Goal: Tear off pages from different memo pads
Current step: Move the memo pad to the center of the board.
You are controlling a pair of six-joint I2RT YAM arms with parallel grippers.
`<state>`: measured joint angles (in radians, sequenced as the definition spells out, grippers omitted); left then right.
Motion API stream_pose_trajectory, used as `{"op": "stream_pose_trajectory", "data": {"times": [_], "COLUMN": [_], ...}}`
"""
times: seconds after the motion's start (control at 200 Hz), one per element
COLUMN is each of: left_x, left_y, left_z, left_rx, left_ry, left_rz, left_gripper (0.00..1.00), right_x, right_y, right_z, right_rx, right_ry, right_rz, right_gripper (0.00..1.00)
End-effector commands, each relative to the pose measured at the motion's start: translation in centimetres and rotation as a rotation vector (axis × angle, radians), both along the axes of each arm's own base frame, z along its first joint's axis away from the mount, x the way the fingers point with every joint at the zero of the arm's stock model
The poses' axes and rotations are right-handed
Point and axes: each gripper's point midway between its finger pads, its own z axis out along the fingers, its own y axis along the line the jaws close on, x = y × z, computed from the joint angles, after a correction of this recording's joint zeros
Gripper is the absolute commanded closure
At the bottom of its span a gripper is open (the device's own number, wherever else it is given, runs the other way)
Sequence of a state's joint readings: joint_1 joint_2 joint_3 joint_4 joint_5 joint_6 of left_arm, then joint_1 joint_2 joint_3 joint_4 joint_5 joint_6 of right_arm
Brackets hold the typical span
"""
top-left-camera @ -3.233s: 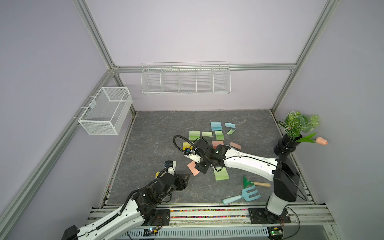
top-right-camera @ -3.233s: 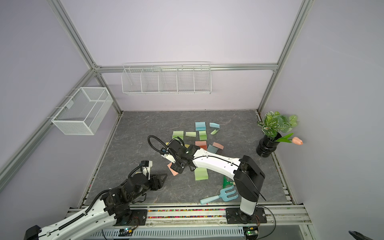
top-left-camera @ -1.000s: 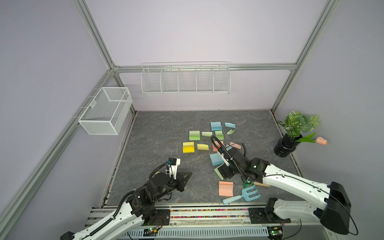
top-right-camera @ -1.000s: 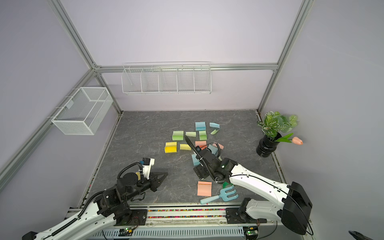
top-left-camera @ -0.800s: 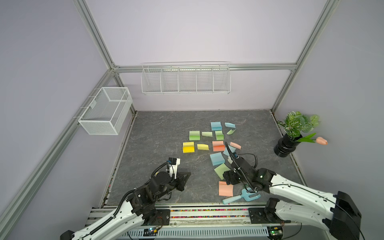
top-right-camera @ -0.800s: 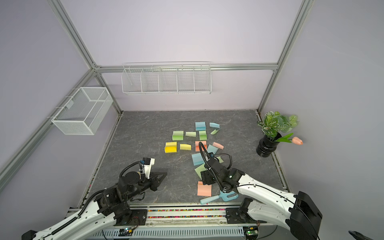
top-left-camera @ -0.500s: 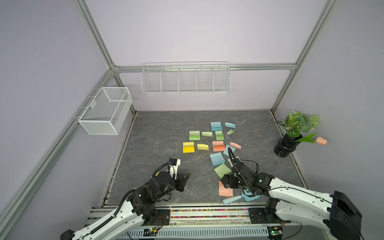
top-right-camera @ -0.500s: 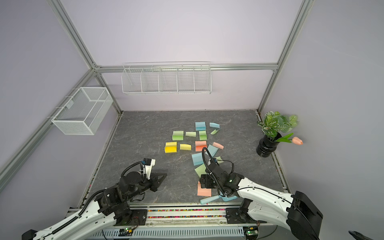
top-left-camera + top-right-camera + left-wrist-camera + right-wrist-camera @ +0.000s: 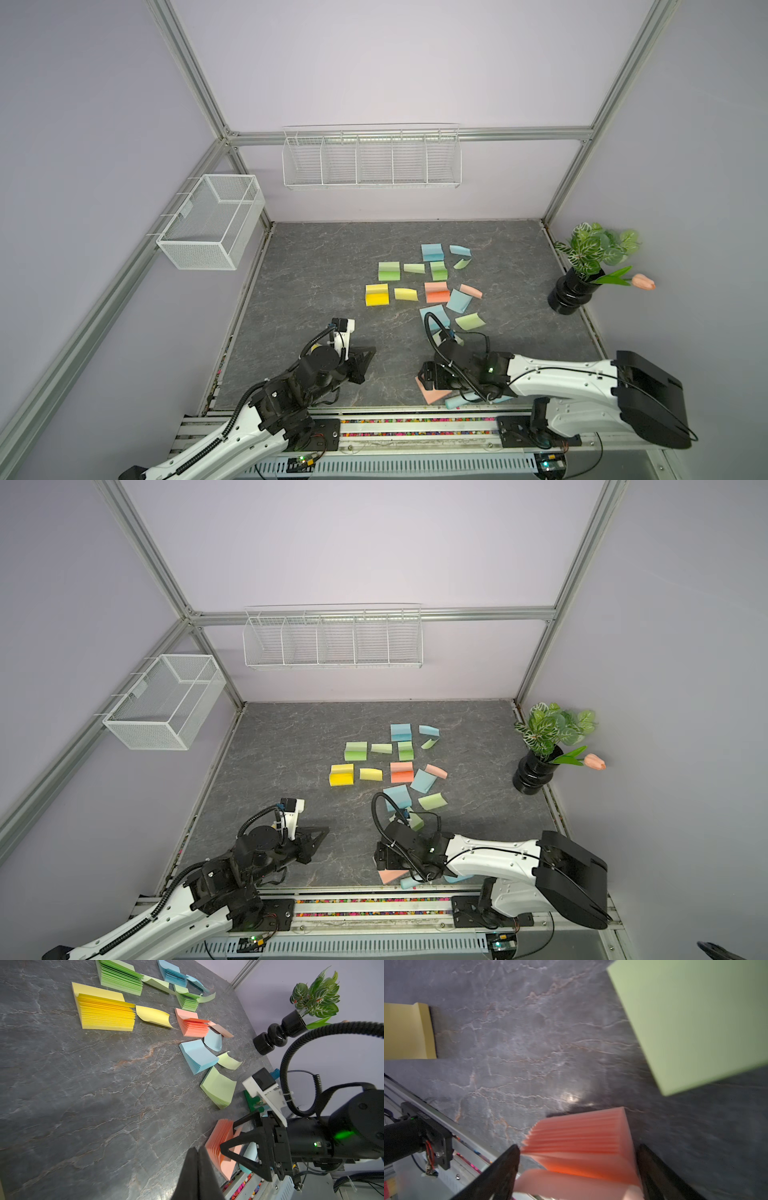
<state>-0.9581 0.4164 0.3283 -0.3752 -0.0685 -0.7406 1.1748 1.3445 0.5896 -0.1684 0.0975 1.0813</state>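
The right claw point(image 9: 577, 1153) is released, its jaws spread wide, one on each side of the salmon pad point(image 9: 434, 395). That pad lies at the front edge of the table point(image 9: 311, 270). Whether the jaws touch it cannot be confirmed. The left claw point(image 9: 197, 1150) is clenched and empty, above bare table near the same pad.

The other pads point(image 9: 388, 271) sit mid-table, with loose curled pages point(image 9: 406, 294) lying beside them.

Handling, by judgement:
- **Pad:** It is light and likely to slide on the smooth top if pulled while unheld. Its free edge is fanned and soft and the glued edge is the stiff part, so any hold-down belongs on the sides near the glue.
- **Single page:** It is thin and limp, and easily creased or torn crooked. It is best taken at a lifted free corner and peeled toward the glue.

Containers:
- **Basket and rack:** The wall basket point(image 9: 208, 224) and the divided rack point(image 9: 370, 162) show nothing inside.
- **Vase:** The black vase point(image 9: 567, 297) holds a leafy plant point(image 9: 594, 245) and a tulip point(image 9: 643, 281).
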Motion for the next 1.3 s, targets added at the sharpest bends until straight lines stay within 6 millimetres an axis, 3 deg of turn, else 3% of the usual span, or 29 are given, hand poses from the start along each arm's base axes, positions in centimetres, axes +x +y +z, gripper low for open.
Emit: {"op": "stream_pose_trajectory", "data": {"times": [0.0,0.115,0.135,0.18,0.26,0.345,0.425,0.51,0.6,0.685,0.78,0.88,1.035,1.294], "left_x": [0.2,0.3,0.3,0.2,0.1,-0.2,-0.2,0.0,0.2,0.5,0.7,0.7,0.7,1.1], "left_y": [1.2,2.5,2.7,3.3,4.2,4.8,5.1,4.9,4.4,3.8,3.0,2.3,2.3,3.2], "left_z": [-1.0,-1.3,-1.4,-1.5,-1.6,-1.8,-1.7,-1.5,-1.4,-1.6,-1.7,-1.8,-2.2,-2.1], "left_rx": [0.021,0.036,0.04,0.048,0.05,0.044,0.033,0.029,0.039,0.051,0.043,0.034,0.039,0.086], "left_ry": [0.032,0.042,0.044,0.046,0.045,0.038,0.027,0.017,0.017,0.027,0.043,0.059,0.076,0.072], "left_rz": [0.069,0.122,0.129,0.149,0.172,0.183,0.189,0.187,0.179,0.171,0.159,0.147,0.148,0.194], "left_gripper": [0.94,0.94,0.94,0.94,0.94,0.94,0.93,0.92,0.92,0.93,0.94,0.94,0.94,0.94], "right_x": [1.2,2.8,3.3,3.9,4.9,5.2,4.2,2.0,-1.0,-3.2,-4.5,-4.7,-4.7,-4.3], "right_y": [5.3,8.4,9.3,9.4,7.4,3.5,-0.1,-2.6,-4.5,-5.2,-5.1,-3.6,-1.5,-1.8], "right_z": [2.2,3.0,4.0,4.5,5.9,7.4,8.2,7.8,5.5,3.8,2.3,1.7,0.8,-0.6], "right_rx": [0.124,0.067,0.068,0.005,-0.147,-0.272,-0.314,-0.302,-0.291,-0.277,-0.262,-0.218,-0.18,-0.216], "right_ry": [-0.021,-0.099,-0.125,-0.164,-0.266,-0.348,-0.374,-0.312,-0.2,-0.131,-0.091,-0.087,-0.095,-0.128], "right_rz": [0.006,0.117,0.141,0.19,0.248,0.26,0.284,0.329,0.388,0.443,0.471,0.467,0.465,0.423], "right_gripper": [0.11,0.11,0.11,0.11,0.11,0.11,0.11,0.06,0.0,0.1,0.18,0.27,0.32,0.42]}}
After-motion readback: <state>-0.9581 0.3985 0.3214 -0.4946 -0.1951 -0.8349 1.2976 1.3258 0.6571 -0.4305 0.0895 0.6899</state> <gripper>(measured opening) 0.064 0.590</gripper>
